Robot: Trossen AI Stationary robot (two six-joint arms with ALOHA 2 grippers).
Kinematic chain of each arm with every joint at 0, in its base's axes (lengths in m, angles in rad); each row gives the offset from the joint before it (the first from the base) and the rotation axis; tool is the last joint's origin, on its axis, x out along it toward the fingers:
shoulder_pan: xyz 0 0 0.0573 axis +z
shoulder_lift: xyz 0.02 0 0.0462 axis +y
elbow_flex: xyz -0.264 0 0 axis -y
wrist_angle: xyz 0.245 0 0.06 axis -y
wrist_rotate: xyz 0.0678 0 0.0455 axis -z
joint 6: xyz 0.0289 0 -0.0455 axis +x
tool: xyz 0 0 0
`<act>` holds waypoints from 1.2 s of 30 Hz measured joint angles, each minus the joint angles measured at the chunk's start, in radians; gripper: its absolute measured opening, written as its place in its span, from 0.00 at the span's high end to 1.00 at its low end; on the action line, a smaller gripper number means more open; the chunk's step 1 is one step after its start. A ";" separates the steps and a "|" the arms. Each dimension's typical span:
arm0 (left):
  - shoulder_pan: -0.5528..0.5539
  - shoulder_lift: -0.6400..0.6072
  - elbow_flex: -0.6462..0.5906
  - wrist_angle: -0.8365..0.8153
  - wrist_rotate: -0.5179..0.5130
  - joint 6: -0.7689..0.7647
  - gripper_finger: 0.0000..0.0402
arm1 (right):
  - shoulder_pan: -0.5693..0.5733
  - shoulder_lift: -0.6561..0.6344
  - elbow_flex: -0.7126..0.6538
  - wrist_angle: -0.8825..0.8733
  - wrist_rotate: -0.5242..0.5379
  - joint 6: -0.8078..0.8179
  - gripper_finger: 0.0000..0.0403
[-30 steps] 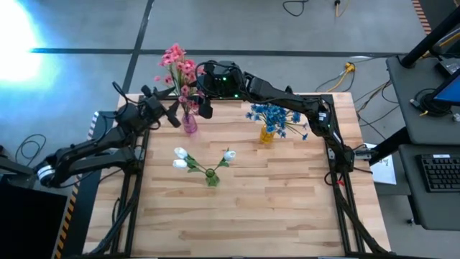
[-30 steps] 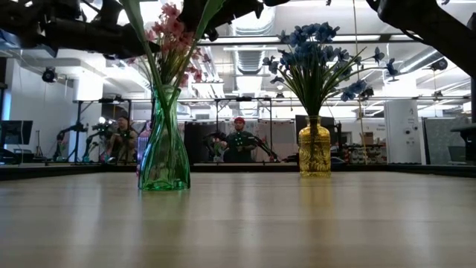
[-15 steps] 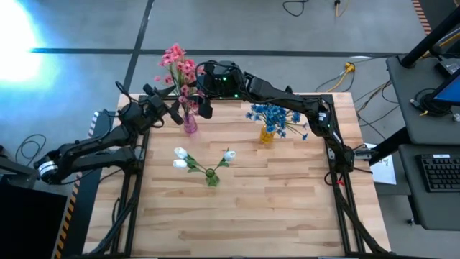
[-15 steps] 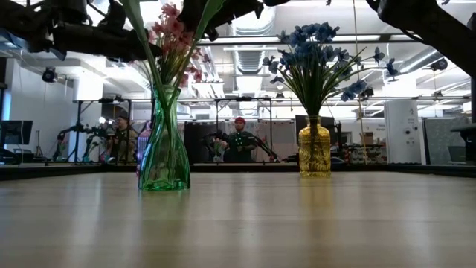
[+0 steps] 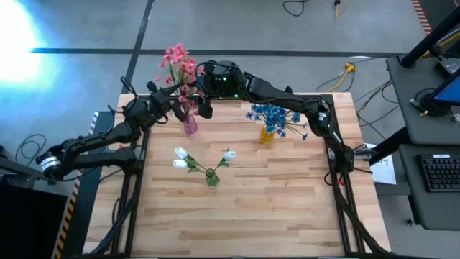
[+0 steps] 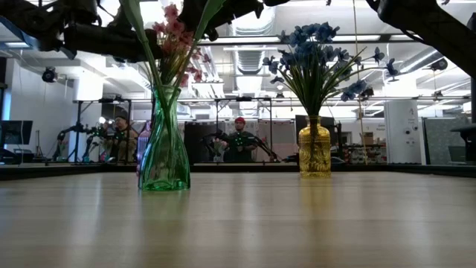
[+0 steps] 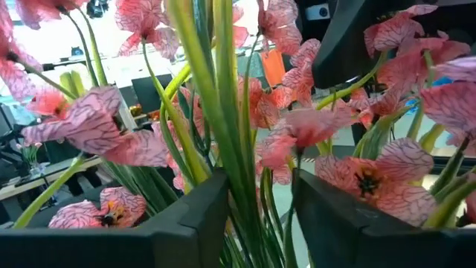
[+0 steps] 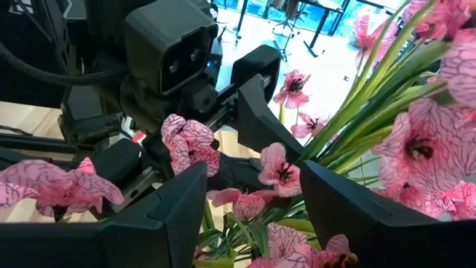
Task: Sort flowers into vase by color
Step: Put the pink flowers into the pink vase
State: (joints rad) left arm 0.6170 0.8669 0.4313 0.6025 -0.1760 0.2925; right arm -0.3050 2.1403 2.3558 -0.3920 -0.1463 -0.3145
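1. Looking straight down in the high view, the pale wooden-plank desk point(image 5: 273, 208) carries three vases: the pink artificial flowers point(image 5: 177, 65) stand in a small pink-tinted vase point(image 5: 190, 124) near the far left corner, the bright blue flowers point(image 5: 275, 117) in an amber glass vase point(image 5: 267, 134) near the far edge, and the white blossoms point(image 5: 188, 158) in a green vase point(image 5: 212, 178) toward the middle. Each colour seems already grouped. The left hand point(image 5: 177, 107) reaches in from the left edge to the pink stems; the right hand point(image 5: 203, 101) arcs over from the right edge to the same bunch, probably to steady or seat it.

2. In the low view, the green glass vase stands upright in front, the amber one behind, and dark arm links cross above the bouquets.

3. In the left wrist view, the left hand's fingers point(image 7: 190, 223) stand apart with green stems point(image 7: 223, 126) running between them, not visibly pinched.

4. In the right wrist view, the right hand's fingers point(image 8: 175, 208) are likewise spread, with pink blossoms between them and the left hand opposite.
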 joint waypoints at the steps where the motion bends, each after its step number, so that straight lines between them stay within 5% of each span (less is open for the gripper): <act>1: 0.000 0.000 0.000 0.000 -0.001 -0.005 0.67 | 0.000 0.000 0.000 0.000 0.000 0.000 0.48; 14: 0.000 -0.026 0.000 -0.062 -0.050 -0.044 0.99 | 0.000 0.000 0.000 -0.002 0.000 0.000 0.48; 36: 0.000 -0.037 -0.065 -0.076 -0.019 -0.129 1.00 | 0.000 0.000 0.000 -0.001 0.000 0.000 0.48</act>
State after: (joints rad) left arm 0.6170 0.8303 0.3667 0.5267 -0.1951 0.1636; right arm -0.3054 2.1403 2.3558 -0.3933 -0.1463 -0.3145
